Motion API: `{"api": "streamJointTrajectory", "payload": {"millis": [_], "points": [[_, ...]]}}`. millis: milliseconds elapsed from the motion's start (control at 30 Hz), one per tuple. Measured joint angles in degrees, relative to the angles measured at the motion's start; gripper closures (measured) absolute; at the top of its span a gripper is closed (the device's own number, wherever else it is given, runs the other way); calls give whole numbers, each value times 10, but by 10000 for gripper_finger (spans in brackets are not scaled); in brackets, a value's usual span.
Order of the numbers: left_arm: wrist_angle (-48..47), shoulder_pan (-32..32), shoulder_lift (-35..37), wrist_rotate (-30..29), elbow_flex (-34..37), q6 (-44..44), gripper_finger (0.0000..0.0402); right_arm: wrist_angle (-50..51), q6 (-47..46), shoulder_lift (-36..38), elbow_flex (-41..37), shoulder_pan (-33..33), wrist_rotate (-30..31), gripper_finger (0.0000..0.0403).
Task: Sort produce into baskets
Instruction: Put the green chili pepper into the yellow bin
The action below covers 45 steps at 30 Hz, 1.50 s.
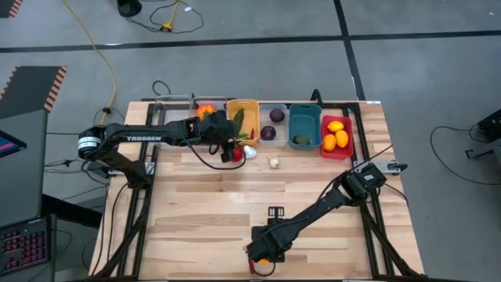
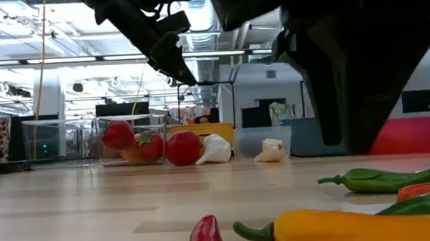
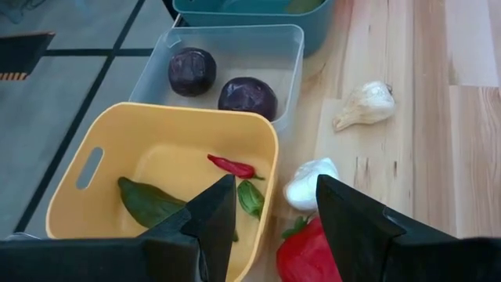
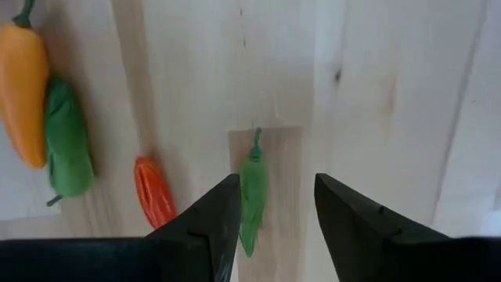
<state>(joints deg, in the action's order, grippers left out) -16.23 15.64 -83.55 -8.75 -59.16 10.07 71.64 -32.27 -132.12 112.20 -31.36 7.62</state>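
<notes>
The baskets stand in a row at the far edge. A clear one [image 1: 205, 112] holds red produce, and the yellow one [image 3: 156, 164] holds a green pepper and a red chili. Another clear one [image 3: 235, 63] holds two purple balls; then come a teal one [image 1: 304, 125] and a red one [image 1: 337, 135] with oranges. My left gripper [image 3: 274, 188] hangs open over the yellow basket's near rim, above a red tomato [image 3: 309, 254] and a white garlic [image 3: 309, 184]. My right gripper [image 4: 274, 184] points down, open, near the front edge. Its fingers stand on either side of a thin green chili [image 4: 252, 192] lying on the table.
A second garlic [image 3: 364, 106] lies on the wood in front of the baskets. Beside the green chili lie an orange pepper [image 4: 23, 94], a green piece [image 4: 66, 141] and a small red-orange piece [image 4: 154, 190]. The table's middle [image 1: 258, 188] is bare wood.
</notes>
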Motion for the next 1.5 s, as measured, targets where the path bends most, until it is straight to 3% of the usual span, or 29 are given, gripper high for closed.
{"api": "streamJointTrajectory", "payload": {"millis": [767,1067,1200,1500], "points": [[-26,0,0,0,0,2,235,-4,24,-13,0,11,-35,214],[-29,0,0,0,0,14,235,-29,27,-18,-46,12,-73,216],[-28,0,0,-4,0,28,235,-35,28,-18,-47,13,-75,240],[-29,0,7,-2,0,44,235,-27,33,-19,-39,26,-84,334]]}}
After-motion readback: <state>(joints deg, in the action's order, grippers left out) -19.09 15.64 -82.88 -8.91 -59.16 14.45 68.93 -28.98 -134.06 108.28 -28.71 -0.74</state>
